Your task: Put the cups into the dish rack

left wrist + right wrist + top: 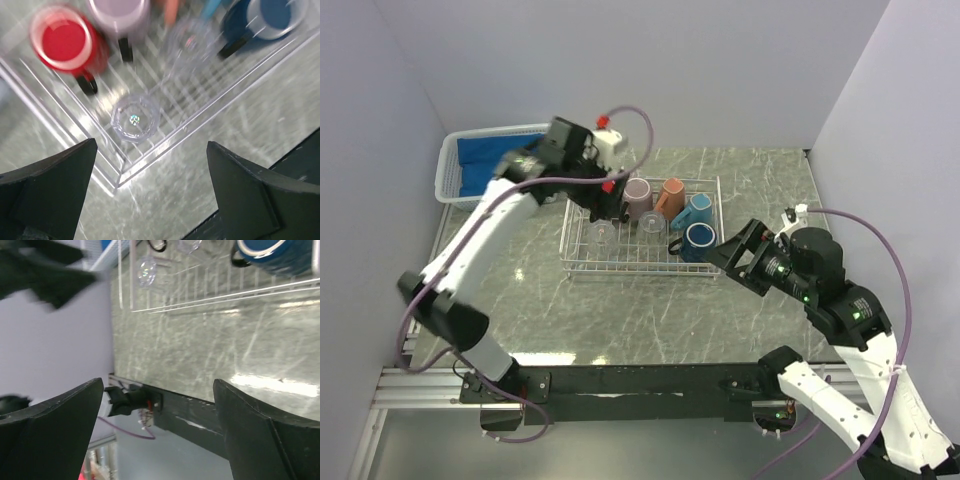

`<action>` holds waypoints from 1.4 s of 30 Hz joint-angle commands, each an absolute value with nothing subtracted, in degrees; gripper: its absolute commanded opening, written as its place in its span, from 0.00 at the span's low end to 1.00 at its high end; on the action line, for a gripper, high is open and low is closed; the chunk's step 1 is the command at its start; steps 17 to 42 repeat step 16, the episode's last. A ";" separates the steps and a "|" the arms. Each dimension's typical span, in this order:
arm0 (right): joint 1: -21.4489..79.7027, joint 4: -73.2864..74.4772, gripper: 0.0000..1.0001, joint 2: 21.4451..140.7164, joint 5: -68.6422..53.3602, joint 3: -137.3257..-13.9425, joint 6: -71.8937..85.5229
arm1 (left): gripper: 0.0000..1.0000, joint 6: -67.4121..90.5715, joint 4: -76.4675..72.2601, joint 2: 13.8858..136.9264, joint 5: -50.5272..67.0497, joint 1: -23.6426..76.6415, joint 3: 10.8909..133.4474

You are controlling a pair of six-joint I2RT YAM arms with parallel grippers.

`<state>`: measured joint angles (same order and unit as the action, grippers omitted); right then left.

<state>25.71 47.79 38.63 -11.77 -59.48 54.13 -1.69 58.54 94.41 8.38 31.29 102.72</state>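
At the table's (620, 320) ten o'clock corner sits a white plastic basket (448, 170) with a blue cloth (485, 158) in it. The left gripper (605, 208) hangs over the nine o'clock end of the dish rack (582, 268), which lies across the middle of the table. Its wrist view shows the fingers (50, 195) spread wide, with nothing between them. Below that gap a clear glass (135, 117) stands upside down in the rack's near left corner. A red mug (65, 42) stands at the glass's eleven o'clock, largely hidden under the gripper in the top view. Next along the far side is the mauve mug (638, 195), then the salmon-orange mug (670, 197), which is tilted. A second clear glass (652, 225) stands near the rack's centre. The light-blue mug (697, 210) is at two o'clock and the navy mug (698, 240) at four o'clock, both in the rack. So all seven cups are in the rack. The right gripper (732, 250) hovers just off the rack's four o'clock corner, near the navy mug. Its fingers (50, 430) are also parted widely and hold nothing, with bare table between them.
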 commanded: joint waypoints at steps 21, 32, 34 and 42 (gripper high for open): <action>25.66 55.20 1.00 44.04 -8.88 -72.95 42.19 | 0.96 3.77 56.51 68.20 8.61 24.79 103.27; 25.66 55.20 1.00 44.04 -8.88 -72.95 42.19 | 0.96 3.77 56.51 68.20 8.61 24.79 103.27; 25.66 55.20 1.00 44.04 -8.88 -72.95 42.19 | 0.96 3.77 56.51 68.20 8.61 24.79 103.27; 25.66 55.20 1.00 44.04 -8.88 -72.95 42.19 | 0.96 3.77 56.51 68.20 8.61 24.79 103.27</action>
